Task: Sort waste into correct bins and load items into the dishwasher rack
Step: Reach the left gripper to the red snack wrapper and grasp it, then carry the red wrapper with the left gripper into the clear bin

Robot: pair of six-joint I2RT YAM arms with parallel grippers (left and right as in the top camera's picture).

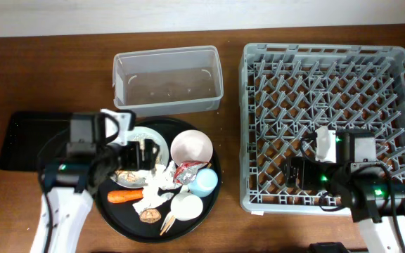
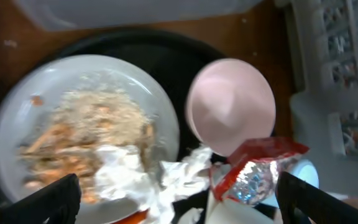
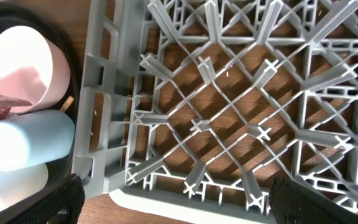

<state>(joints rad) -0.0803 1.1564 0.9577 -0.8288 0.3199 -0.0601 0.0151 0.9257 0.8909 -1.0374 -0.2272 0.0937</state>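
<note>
A round black tray holds a white plate with beige food scraps, a pinkish-white bowl, a red-and-silver wrapper, crumpled napkins, a light blue cup, a small white cup, an orange carrot, a brown lump and chopsticks. My left gripper is open over the plate and napkins. My right gripper is open over the grey dishwasher rack, above its front left corner. The fork is not visible.
A clear plastic tub stands behind the round tray. A shallow black rectangular tray lies at the left, partly under my left arm. Bowl and blue cup show in the right wrist view.
</note>
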